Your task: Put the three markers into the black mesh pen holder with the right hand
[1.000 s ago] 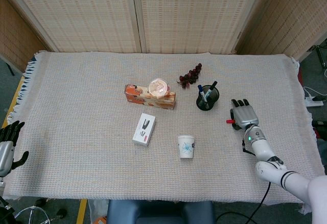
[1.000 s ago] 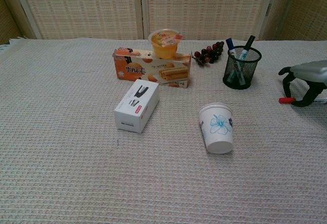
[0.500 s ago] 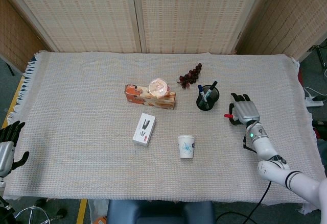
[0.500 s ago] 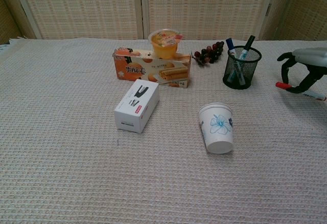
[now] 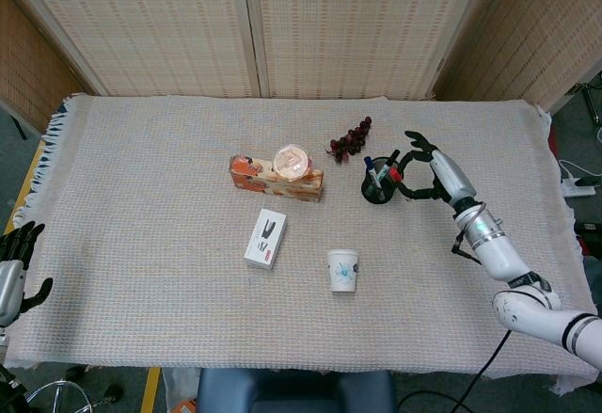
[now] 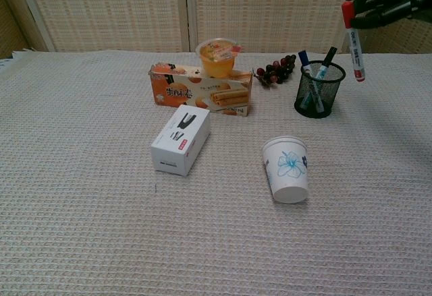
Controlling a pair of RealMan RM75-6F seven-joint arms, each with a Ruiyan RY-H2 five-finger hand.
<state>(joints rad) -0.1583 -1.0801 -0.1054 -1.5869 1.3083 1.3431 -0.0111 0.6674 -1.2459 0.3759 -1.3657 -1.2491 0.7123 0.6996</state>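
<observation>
One raised right hand (image 6: 386,3) pinches marker (image 6: 354,43).

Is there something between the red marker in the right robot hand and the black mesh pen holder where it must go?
Nothing visible does. The right robot hand holds the red marker nearly upright, just right of the black mesh pen holder. Two markers already stand inside.

The right hand (image 5: 435,174) has a silver-grey back and black fingers (image 5: 415,139); its white forearm carries a green light and black cable. The left hand (image 5: 13,267) looks alike.
</observation>
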